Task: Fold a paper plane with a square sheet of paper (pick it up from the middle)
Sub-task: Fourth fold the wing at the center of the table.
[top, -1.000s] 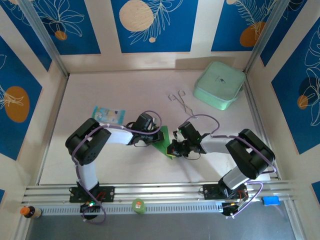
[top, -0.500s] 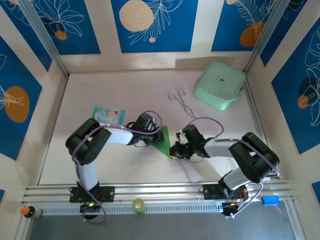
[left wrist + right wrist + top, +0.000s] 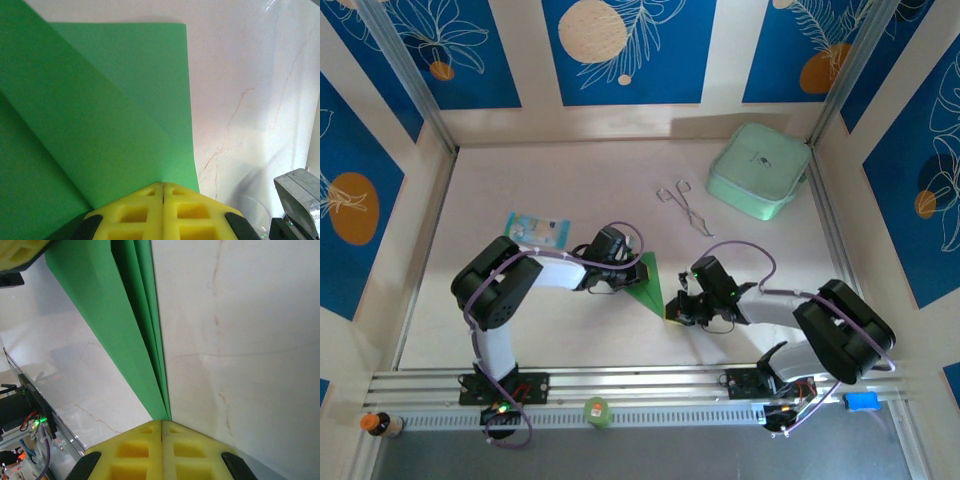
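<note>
The square sheet of paper [image 3: 651,287], bright green and folded into a narrow pointed shape, lies on the pale table between my two grippers. My left gripper [image 3: 632,276] is shut, its yellow fingertips [image 3: 150,192] resting against the broad face of the paper [image 3: 100,115] at its far-left side. My right gripper [image 3: 673,309] is shut on the paper's near tip. In the right wrist view the stacked folded layers [image 3: 120,320] run straight into the seam of that gripper [image 3: 163,422]. The left gripper's yellow fingers [image 3: 17,252] show at the paper's far end.
A pale mint box [image 3: 760,170] stands at the back right, with metal tongs [image 3: 682,205] lying to the left of it. A light-blue packet [image 3: 538,228] lies by the left arm. A green roll [image 3: 597,411] sits on the front rail [image 3: 650,382].
My right gripper has slid towards the near right along the folded paper, and its arm has swung right. The left gripper and its arm have stayed put.
</note>
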